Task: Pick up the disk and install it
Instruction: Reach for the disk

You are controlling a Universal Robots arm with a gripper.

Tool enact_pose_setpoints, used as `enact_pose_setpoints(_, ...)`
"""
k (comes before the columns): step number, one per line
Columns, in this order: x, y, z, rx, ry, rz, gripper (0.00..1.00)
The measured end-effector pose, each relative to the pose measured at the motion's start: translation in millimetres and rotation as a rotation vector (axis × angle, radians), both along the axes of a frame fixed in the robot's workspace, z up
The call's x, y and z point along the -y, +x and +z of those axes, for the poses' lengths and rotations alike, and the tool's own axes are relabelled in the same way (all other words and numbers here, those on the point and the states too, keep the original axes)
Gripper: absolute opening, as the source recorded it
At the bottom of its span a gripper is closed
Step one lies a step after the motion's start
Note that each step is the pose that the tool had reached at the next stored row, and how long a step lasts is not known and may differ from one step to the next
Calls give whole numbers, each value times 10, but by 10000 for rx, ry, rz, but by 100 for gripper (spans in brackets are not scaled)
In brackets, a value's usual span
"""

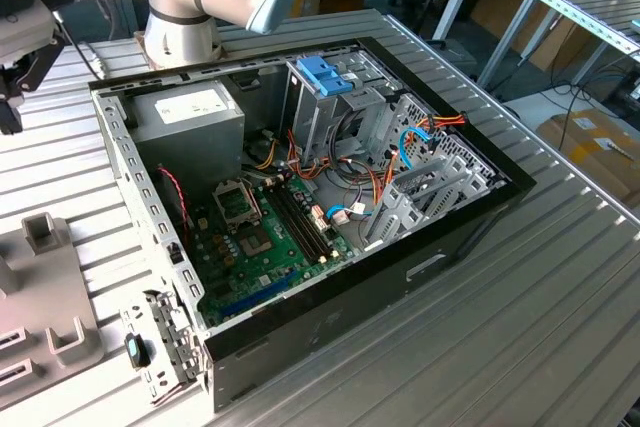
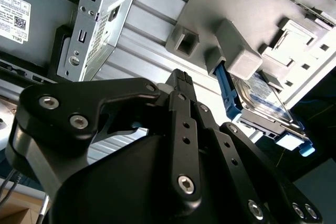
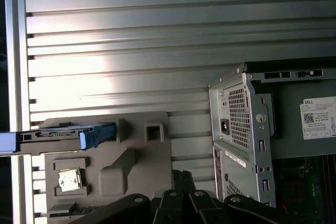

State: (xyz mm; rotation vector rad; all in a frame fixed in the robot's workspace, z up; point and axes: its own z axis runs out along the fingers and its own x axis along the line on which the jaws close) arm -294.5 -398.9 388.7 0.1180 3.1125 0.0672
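Observation:
The disk [image 2: 264,104], silver-grey with a light-blue carrier rail, stands on edge in a slot of a grey holder [image 2: 239,51]. In the first wrist view the disk [image 3: 58,137] juts out from the same holder [image 3: 136,166]. My black gripper [image 2: 181,78] hangs above the ribbed table between the holder and the open computer case [image 1: 470,217]. It is apart from the disk, shut, with nothing held. Its linkage [image 3: 181,203] also shows in the first wrist view. Inside the case, a metal drive cage carries a darker blue bracket [image 1: 325,75].
The case holds a green motherboard [image 1: 265,237], a grey power supply [image 1: 190,112] and loose cables [image 1: 425,132]. Its rear metal corner [image 3: 236,124] stands close beside the gripper. The arm's base [image 1: 180,32] rises behind the case. Part of the grey holder [image 1: 45,292] lies at the exterior view's left.

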Motion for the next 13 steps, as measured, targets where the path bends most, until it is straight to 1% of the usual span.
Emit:
enact_pose_setpoints(10,0,-2,-118,-1,-4,0,11)
enact_pose_setpoints(13,-8,-26,-132,-1,-6,-1,11)
